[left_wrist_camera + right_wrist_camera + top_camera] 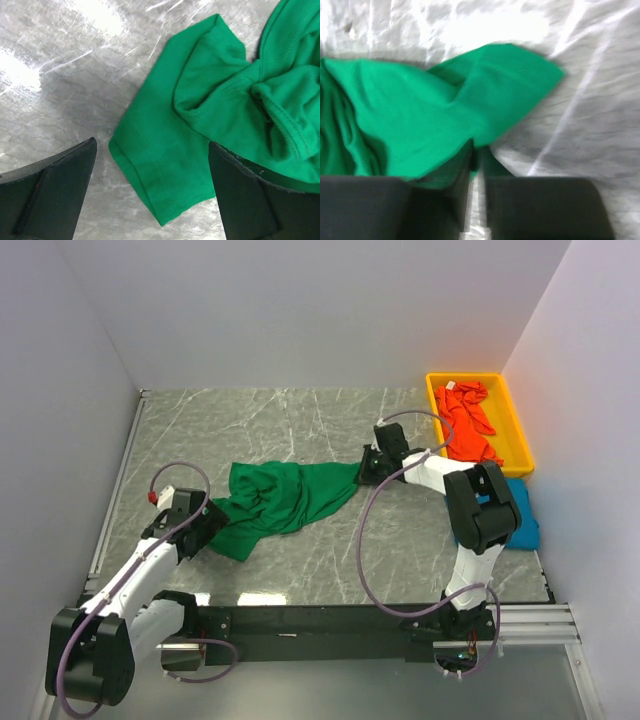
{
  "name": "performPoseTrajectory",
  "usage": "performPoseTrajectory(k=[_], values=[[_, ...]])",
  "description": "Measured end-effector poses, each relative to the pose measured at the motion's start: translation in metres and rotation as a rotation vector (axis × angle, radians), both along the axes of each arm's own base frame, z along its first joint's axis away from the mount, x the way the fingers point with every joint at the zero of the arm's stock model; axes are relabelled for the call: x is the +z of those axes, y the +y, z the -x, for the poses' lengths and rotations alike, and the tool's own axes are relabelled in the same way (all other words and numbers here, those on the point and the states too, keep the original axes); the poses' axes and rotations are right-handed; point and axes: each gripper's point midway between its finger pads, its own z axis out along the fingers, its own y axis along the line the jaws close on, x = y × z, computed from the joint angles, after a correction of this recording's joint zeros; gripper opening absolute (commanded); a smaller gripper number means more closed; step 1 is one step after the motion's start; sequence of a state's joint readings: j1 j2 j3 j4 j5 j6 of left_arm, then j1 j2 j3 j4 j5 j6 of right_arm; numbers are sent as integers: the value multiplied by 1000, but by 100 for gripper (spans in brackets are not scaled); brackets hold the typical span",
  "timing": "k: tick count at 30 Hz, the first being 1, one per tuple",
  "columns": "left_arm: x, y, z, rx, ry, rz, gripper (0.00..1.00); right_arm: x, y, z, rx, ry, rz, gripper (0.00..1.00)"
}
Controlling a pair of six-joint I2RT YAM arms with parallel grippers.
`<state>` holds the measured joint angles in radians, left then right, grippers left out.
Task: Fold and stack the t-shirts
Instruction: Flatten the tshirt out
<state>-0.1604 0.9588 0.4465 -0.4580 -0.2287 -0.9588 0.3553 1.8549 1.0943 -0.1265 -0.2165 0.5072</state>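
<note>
Nearest me, the left end effector [152, 145] hangs released over a corner of the green t-shirt [290, 495] crumpled on the worktop [280, 420]; the right end effector [477, 150] pinches its far tip (only just), so clamp left before stretching.

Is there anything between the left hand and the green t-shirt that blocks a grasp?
Nothing visible does. The left hand is open above one end of the green t-shirt, which lies between its fingers. Only the bare table lies beside the cloth.
</note>
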Motion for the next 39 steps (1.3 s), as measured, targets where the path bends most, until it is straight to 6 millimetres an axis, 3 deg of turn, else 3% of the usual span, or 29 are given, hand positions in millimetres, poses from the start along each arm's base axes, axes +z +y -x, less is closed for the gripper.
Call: performPoseTrajectory(k=[1, 13, 22, 26, 29, 30, 32, 35, 38, 39], values=[[-1, 0, 1, -1, 7, 1, 98, 0, -4, -3, -13, 1, -3, 0], [-11, -13, 5, -54, 65, 45, 86, 17, -73, -61, -284, -34, -31, 4], [-9, -62, -1, -222, 54, 128, 75, 16, -72, -61, -283, -34, -40, 3], [-12, -77, -8, -259, 67, 134, 59, 12, -73, -57, -280, -23, -37, 3], [-15, -82, -10, -257, 77, 138, 34, 9, -73, -55, -279, -18, -35, 3], [-17, -83, -10, -257, 85, 133, 18, 8, -73, -54, -279, -16, -34, 3], [-19, -88, -9, -272, 108, 112, 3, 8, -73, -53, -280, -14, -33, 2], [-9, -99, -16, -317, 120, 33, 1, 7, -73, -53, -279, -16, -34, 2], [24, -120, -32, -362, 74, -63, 1, 6, -73, -53, -279, -14, -33, 2], [37, -127, -37, -374, 55, -100, 6, 6, -73, -53, -279, -14, -33, 2]])
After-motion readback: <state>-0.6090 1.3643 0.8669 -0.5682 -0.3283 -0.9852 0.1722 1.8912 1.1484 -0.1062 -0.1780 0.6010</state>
